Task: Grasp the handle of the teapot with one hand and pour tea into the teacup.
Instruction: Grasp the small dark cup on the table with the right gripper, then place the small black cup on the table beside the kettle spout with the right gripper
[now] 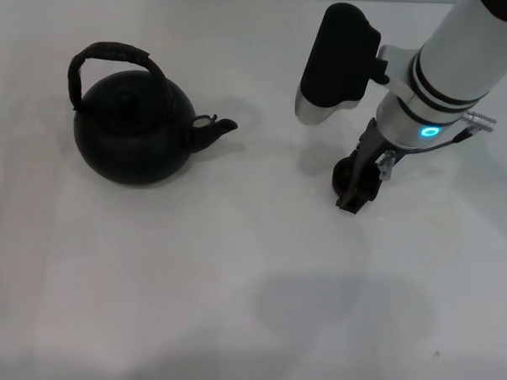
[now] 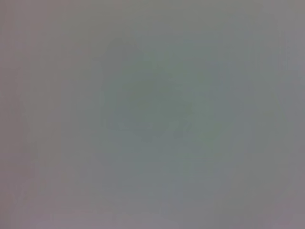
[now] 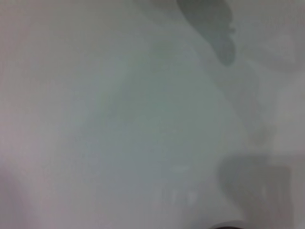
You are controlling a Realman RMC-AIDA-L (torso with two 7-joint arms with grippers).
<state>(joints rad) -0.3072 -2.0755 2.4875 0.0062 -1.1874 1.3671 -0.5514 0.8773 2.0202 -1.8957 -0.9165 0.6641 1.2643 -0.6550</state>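
The teapot (image 1: 134, 134) is a round matte black pot standing upright on the white table at the left of the head view. Its short spout (image 1: 214, 129) points right, and its rough dark handle (image 1: 108, 57) arches over its top. The small dark teacup (image 1: 343, 173) stands on the table to the right of the teapot, largely hidden behind my right gripper (image 1: 358, 195). That gripper reaches down right at the cup, far from the teapot. My left gripper shows in no view. The left wrist view shows only blank grey.
The white table (image 1: 233, 282) fills the head view. My right arm (image 1: 461, 56) comes in from the upper right, with a black and white wrist housing (image 1: 335, 63) beside it. The right wrist view shows table surface with soft shadows (image 3: 214, 28).
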